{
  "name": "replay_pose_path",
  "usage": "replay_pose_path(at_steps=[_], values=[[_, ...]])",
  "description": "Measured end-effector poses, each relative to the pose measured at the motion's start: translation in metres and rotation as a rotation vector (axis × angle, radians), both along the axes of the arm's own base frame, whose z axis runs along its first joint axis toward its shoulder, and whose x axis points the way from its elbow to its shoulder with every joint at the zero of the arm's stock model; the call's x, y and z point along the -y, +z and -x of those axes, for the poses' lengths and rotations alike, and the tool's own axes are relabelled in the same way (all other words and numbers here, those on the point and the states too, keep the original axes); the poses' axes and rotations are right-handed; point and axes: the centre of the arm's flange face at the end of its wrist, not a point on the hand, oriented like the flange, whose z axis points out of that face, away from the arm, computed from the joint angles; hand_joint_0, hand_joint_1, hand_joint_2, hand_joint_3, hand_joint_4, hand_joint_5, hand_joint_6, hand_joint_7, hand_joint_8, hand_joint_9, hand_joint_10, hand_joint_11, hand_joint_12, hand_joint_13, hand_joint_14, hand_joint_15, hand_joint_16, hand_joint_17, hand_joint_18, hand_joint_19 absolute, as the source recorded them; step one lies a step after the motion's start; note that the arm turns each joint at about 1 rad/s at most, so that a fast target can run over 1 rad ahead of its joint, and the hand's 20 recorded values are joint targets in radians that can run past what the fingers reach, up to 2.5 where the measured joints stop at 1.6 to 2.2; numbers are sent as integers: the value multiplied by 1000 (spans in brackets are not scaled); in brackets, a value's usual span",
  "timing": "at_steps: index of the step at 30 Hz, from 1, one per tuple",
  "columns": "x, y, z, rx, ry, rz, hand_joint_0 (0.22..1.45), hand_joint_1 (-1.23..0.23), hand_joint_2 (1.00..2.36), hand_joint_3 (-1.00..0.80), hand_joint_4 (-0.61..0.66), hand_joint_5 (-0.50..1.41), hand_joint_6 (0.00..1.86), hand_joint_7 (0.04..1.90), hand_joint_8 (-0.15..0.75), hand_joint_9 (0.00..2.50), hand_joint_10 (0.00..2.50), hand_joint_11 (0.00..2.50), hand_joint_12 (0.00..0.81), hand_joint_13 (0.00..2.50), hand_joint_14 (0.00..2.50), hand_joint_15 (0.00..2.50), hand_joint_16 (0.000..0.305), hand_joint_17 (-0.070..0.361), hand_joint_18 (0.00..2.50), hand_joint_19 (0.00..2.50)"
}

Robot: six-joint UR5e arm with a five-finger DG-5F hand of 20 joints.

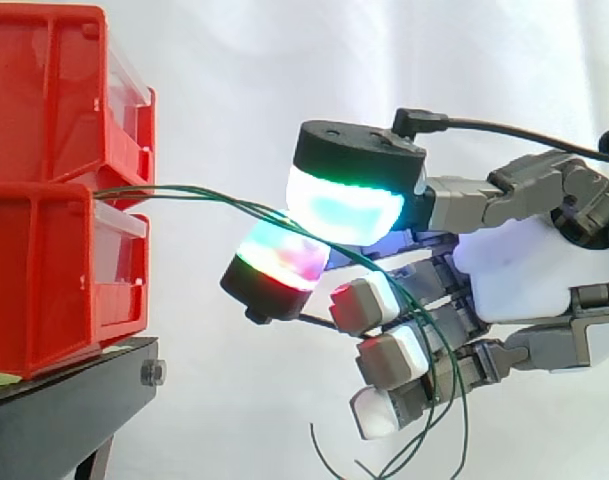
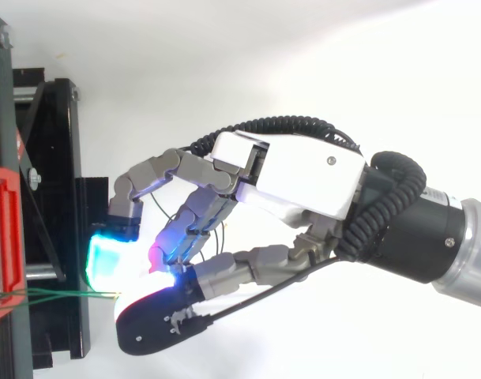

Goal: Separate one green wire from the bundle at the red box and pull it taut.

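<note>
Thin green wires [image 1: 184, 192] leave the gap between two stacked red boxes [image 1: 44, 280] at the left and run right in a slight bow. They pass between two big glowing pads of my hand [image 1: 514, 270]: a cyan-green pad [image 1: 344, 208] above and a red-magenta one [image 1: 282, 255] below, closed together on them. I cannot tell how many strands are pinched. Behind the pads the loose ends hang down past the other curled fingers. From above, the green wires [image 2: 66, 294] stretch from the red box [image 2: 1, 237] to my hand [image 2: 303, 178].
The red boxes sit on a black stand [image 1: 64, 410], which juts out toward the hand in the top view [image 2: 54, 197]. A white curtain is behind. Open space lies to the right of the stand, around and under the hand.
</note>
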Motion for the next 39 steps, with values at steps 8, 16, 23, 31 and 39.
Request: replay_pose_path(at_steps=[8, 16, 23, 31, 39], values=[[0, -1, 0, -1, 0, 0, 686, -890, 1000, -500, 46, -179, 919, 873, 247, 1152, 25, 1041, 322, 1139, 31, 895, 48, 109, 815, 681], [-1, -1, 0, -2, 1, 0, 488, -682, 1000, -500, 98, -165, 906, 857, 296, 1286, 22, 1074, 365, 1215, 27, 907, 56, 126, 891, 712], [-1, -2, 0, -3, 1, 1, 420, -714, 1000, -500, 119, -164, 904, 828, 314, 1330, 18, 1104, 394, 1258, 25, 892, 63, 141, 957, 680], [-3, -5, 2, -7, 5, 2, 579, -806, 1000, -500, 61, -170, 906, 897, 249, 1301, 22, 1164, 330, 1212, 29, 924, 51, 115, 871, 700], [-4, -6, 2, -6, 6, 2, 644, -775, 1012, -383, 19, -173, 922, 942, 262, 1278, 23, 1151, 328, 1204, 29, 930, 50, 112, 855, 722]])
